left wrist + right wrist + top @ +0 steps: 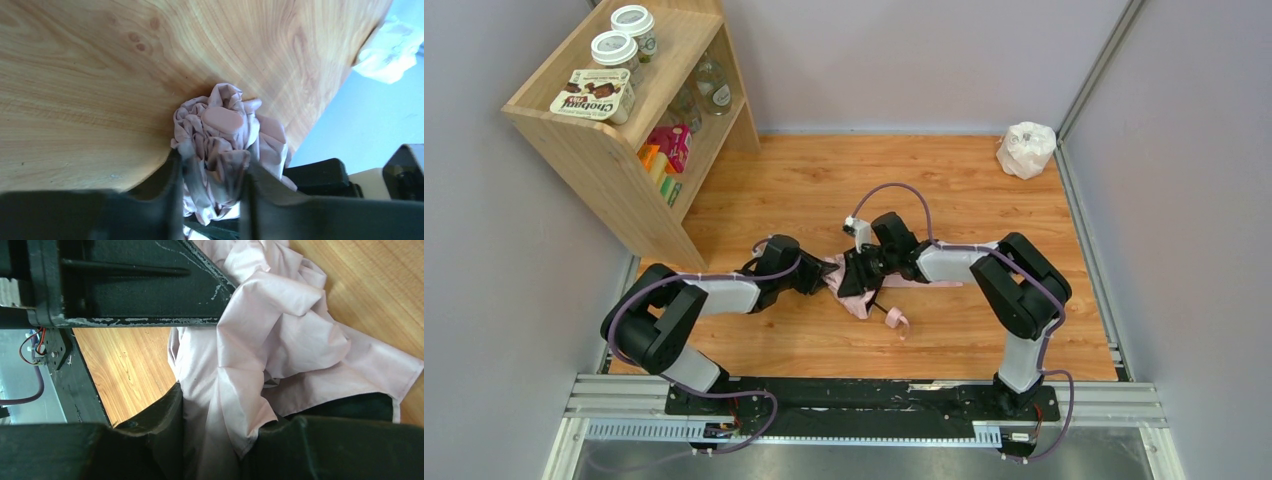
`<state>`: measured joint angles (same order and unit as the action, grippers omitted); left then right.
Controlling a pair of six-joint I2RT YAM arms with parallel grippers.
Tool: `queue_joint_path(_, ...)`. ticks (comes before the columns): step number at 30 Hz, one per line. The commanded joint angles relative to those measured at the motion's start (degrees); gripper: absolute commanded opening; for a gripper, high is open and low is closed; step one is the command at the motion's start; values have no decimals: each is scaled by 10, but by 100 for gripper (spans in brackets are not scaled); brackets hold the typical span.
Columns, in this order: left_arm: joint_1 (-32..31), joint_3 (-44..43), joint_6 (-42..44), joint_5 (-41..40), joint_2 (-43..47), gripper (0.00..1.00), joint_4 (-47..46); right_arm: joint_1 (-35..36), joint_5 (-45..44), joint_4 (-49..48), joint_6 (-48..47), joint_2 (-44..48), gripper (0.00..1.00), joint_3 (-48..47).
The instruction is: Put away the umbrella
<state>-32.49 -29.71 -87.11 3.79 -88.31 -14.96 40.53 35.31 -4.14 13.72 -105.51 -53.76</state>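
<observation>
The pale pink umbrella (856, 298) lies crumpled at the middle of the wooden table, its pink wrist loop (896, 320) trailing toward the near side. My left gripper (822, 278) comes in from the left and is shut on the bunched fabric (220, 135); a pink cap shows at the bundle's top. My right gripper (854, 275) comes in from the right and is shut on a fold of the fabric (250, 355). The two grippers almost touch over the umbrella. The shaft is mostly hidden.
A wooden shelf unit (614, 150) with jars, a box and packets stands at the back left. A small white plastic bag (1026, 149) sits at the back right corner. Grey walls enclose the table. A black rail (844, 395) runs along the near edge.
</observation>
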Motion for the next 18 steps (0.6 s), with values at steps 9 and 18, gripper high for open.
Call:
queue_joint_path(9, -9, 45, 41, -41, -33, 0, 83, 46, -37, 133, -37, 43, 41, -54)
queue_joint_path(18, -10, 47, 38, -18, -5, 0, 99, 134, -283, 222, -128, 76, 90, -120)
